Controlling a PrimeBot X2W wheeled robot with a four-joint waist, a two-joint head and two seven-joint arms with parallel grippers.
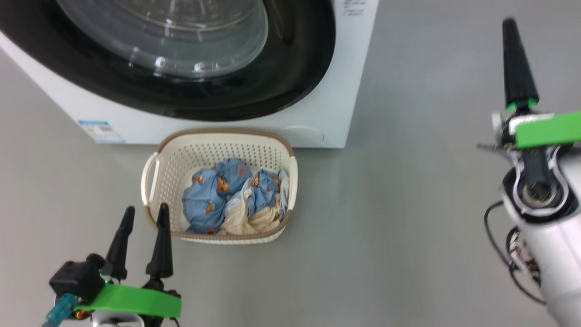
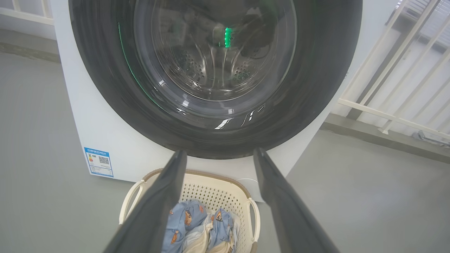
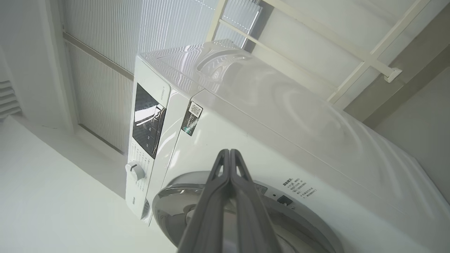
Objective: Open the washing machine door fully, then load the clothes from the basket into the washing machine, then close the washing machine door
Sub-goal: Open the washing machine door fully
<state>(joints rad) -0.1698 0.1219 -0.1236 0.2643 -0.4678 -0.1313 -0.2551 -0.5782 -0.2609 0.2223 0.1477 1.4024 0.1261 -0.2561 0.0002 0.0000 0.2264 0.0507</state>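
A white front-loading washing machine [image 1: 349,68] stands on a grey floor [image 1: 408,204]. Its round door [image 1: 295,68], a glossy black rim around a bulging clear glass centre, sits shut against the machine's front. A blue label sticker [image 1: 100,131] is at the lower left corner of the front.

Just in front of the machine, on the floor, is a cream perforated basket [image 1: 218,132] with a brown woven-look rim. The clothes [image 1: 213,200], light-blue fabric with small orange-brown animals and cream parts, lie bunched inside it.

The left claw [image 1: 146,209] hangs just before the basket's near left corner, its two dark fingers spread and released, grasping nothing.

The right claw [image 1: 510,27] is off to the right of the machine, clenched with its fingers pressed together and nothing between them. In the right wrist view it points up at the machine's upper front, near the control dial [image 3: 134,171].
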